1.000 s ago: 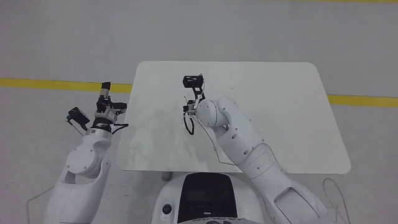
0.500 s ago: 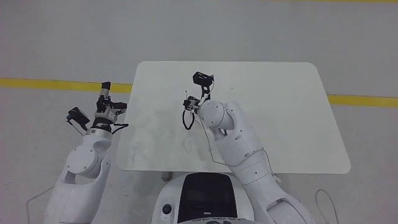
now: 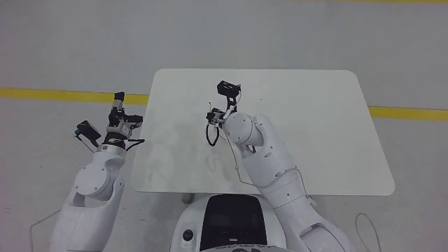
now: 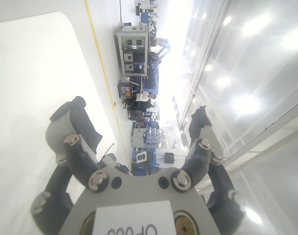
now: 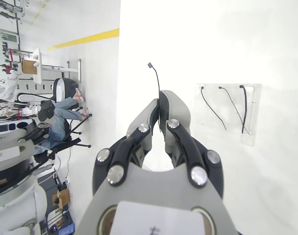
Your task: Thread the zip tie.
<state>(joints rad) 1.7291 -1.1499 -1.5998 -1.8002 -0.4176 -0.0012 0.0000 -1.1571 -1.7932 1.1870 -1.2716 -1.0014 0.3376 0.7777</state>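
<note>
right gripper (image 5: pixel 159 99): fingers pressed together, pinching a thin black zip tie (image 5: pixel 157 78). the strap rises out from between the pads in a slight curve, and its small square head is at the free end, clear of the fingers. in the top view the right gripper (image 3: pixel 213 117) sits just left of the frame centre, over the left-middle part of the white table (image 3: pixel 315 112).

beyond the pinched tie, a clear tray (image 5: pixel 255 123) lies flat on the table. it holds three more black zip ties (image 5: pixel 245 106) side by side, heads all at the same end, two of them crossing near their tail ends. tray and held tie are well apart.

left gripper (image 4: pixel 139 106): fingers spread wide, nothing between them. in the top view the left gripper (image 3: pixel 126 112) is at the middle left of the frame, just off the table's left edge and well apart from the right gripper.
</note>
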